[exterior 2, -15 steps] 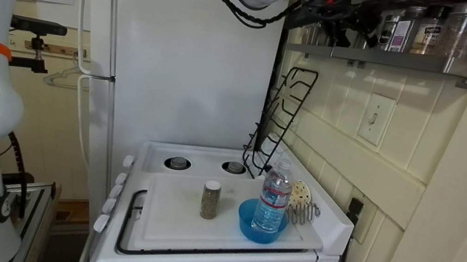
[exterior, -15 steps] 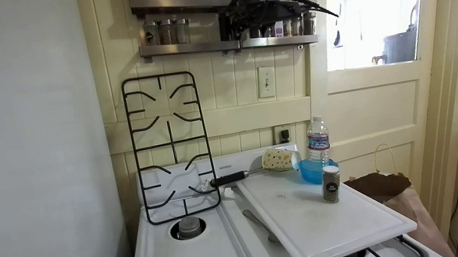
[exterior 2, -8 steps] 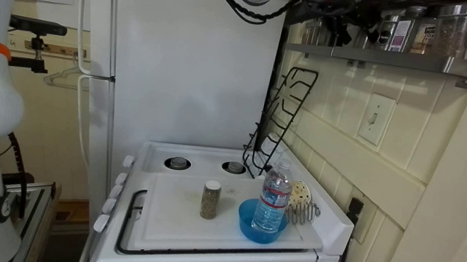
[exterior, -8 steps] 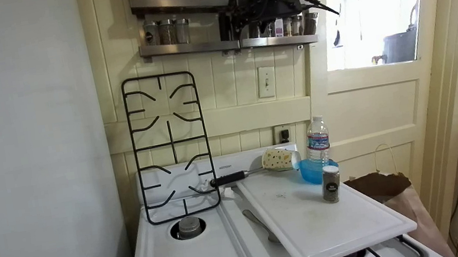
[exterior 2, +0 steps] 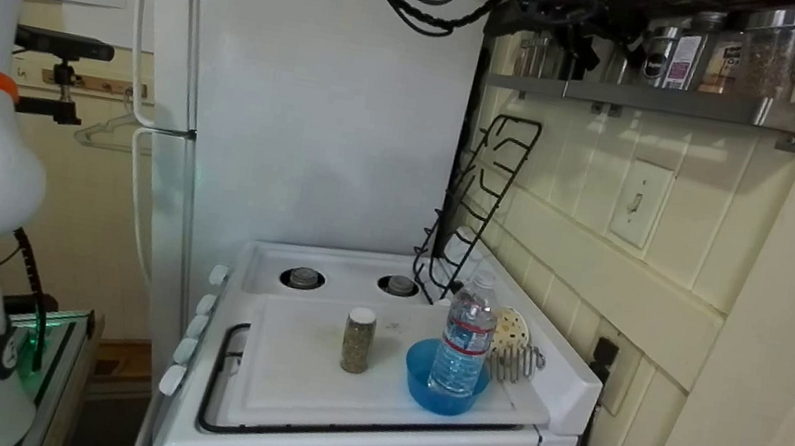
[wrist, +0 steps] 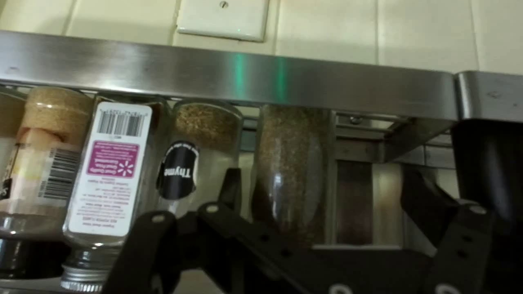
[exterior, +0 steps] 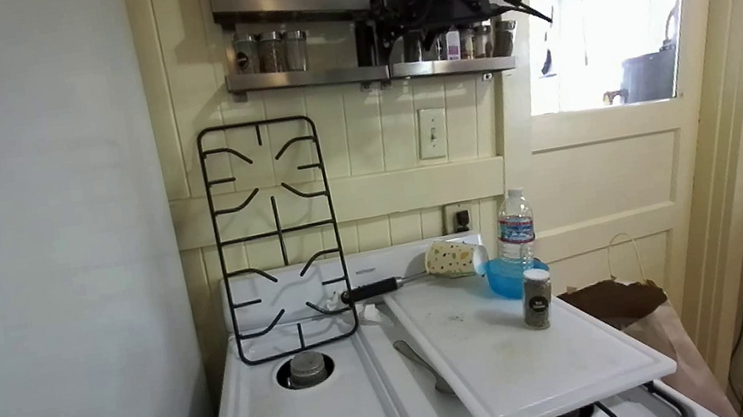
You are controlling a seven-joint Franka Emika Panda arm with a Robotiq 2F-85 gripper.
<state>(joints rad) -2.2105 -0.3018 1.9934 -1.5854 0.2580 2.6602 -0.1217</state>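
"Where is that brown jar [wrist: 292, 167] standing?"

"Up on the lower steel shelf [wrist: 327, 85], close to the shelf's end."

"And is the gripper [wrist: 320, 185] holding it?"

"No, its jaws are standing wide apart and gripping nothing. From where I'm watching they're framing the jar, but I'm not making out how deep they're reaching along its sides."

"How are you judging it for handling?"

"It's looking like glass, glinting down one side, filled with something ground, so I'm expecting it to be stiff, fairly light, slick and breakable. I'm favouring the middle of the body, squarely across, with a gentle squeeze. The gripper is hiding its lid, so I'm leaving the top out of it."

"What's standing around it?"

"The thyme [wrist: 204, 155] is sitting just beside it, with only a narrow gap showing, so that side is looking tight. A labelled jar [wrist: 110, 171] is following beyond. Opposite, a black container [wrist: 490, 163] is standing across a wider gap."

"And farther down?"

"A grate [exterior: 280, 233] is leaning at the back of the stove [exterior: 359, 412]. Over there a white board [exterior: 501, 367] is carrying a lidded jar [exterior 2: 357, 344] and a blue bowl [exterior 2: 418, 378], and a bottle [exterior 2: 465, 337] is apparently standing in the bowl."
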